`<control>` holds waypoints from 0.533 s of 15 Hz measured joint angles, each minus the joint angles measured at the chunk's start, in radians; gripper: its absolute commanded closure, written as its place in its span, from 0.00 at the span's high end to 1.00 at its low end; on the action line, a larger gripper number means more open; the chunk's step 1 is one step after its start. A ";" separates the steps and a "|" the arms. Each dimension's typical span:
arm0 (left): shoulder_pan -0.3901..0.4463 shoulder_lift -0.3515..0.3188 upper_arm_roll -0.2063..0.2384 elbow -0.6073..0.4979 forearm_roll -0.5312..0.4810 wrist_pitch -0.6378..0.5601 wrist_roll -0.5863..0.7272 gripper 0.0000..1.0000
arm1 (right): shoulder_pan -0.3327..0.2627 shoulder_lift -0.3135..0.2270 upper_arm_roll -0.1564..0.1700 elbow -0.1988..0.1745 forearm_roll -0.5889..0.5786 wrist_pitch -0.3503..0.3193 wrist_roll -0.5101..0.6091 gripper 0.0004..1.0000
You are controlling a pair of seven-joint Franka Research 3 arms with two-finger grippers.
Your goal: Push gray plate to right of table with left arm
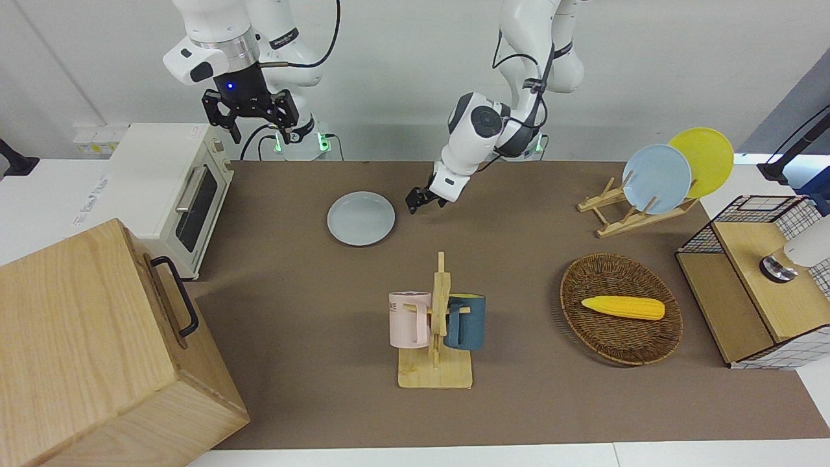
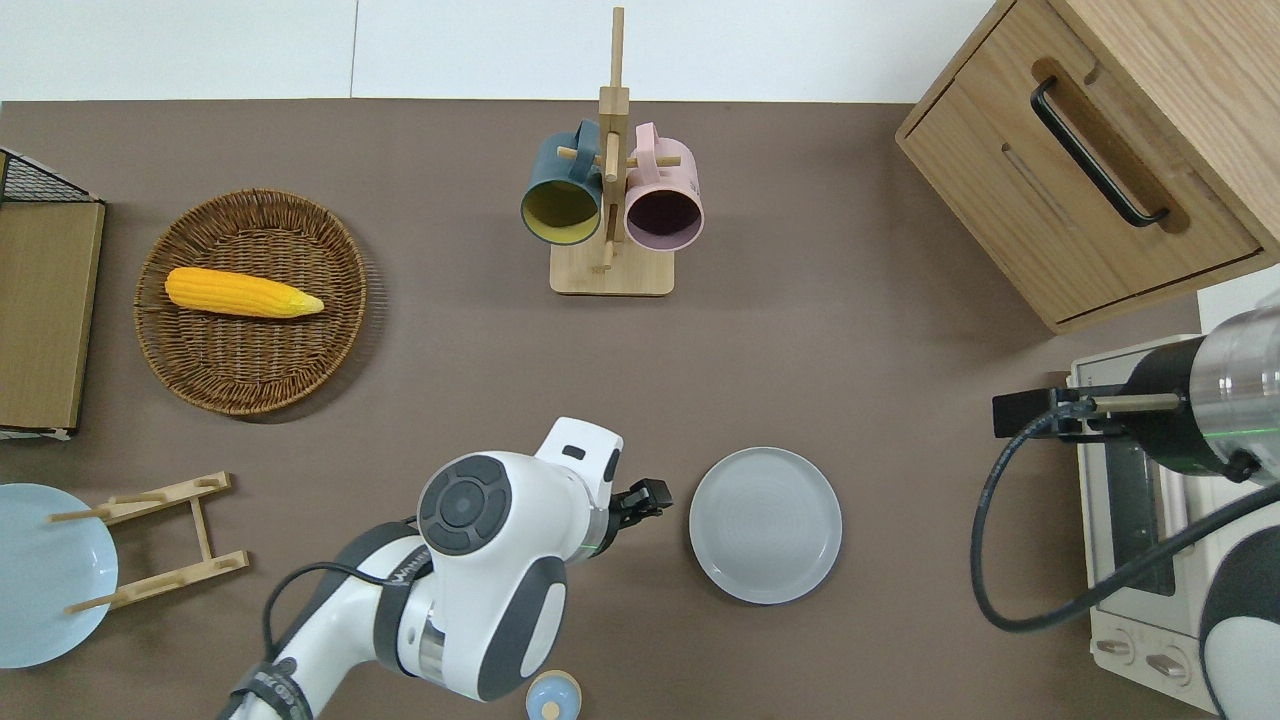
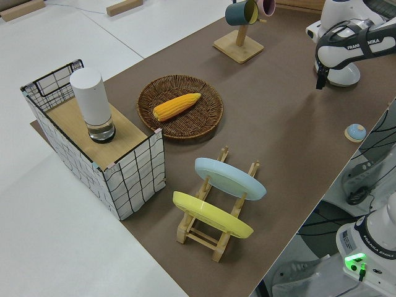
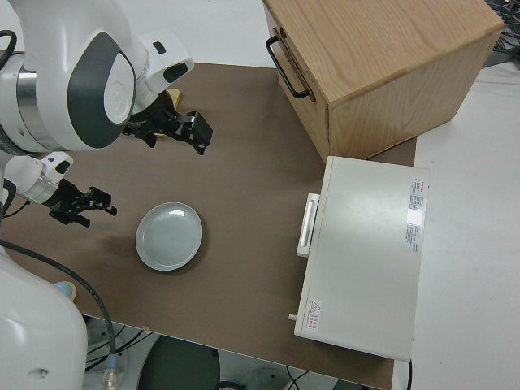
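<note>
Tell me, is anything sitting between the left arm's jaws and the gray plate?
Nothing: the overhead view shows only bare table between the left gripper and the gray plate.

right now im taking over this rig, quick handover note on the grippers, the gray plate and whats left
Left gripper: low over the table, beside the gray plate on the side toward the left arm's end, a small gap between them, holding nothing.
Right arm: parked.
Gray plate: flat on the table, nearer the robots than the mug rack, short of the toaster oven.
Done: started backing away from the plate.
Left: draw the left arm back and leave the plate where it is.
</note>
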 measured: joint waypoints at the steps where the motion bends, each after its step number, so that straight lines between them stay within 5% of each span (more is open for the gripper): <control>1: 0.015 -0.018 0.032 0.030 0.009 -0.085 0.026 0.99 | 0.000 0.000 0.000 0.000 0.000 0.000 0.000 1.00; 4: 0.032 -0.052 0.153 0.127 0.019 -0.317 0.130 0.99 | 0.000 0.000 0.000 0.000 0.000 0.000 0.000 1.00; 8: 0.051 -0.059 0.278 0.222 0.099 -0.472 0.286 0.99 | 0.000 0.000 0.000 0.000 0.000 0.000 0.000 1.00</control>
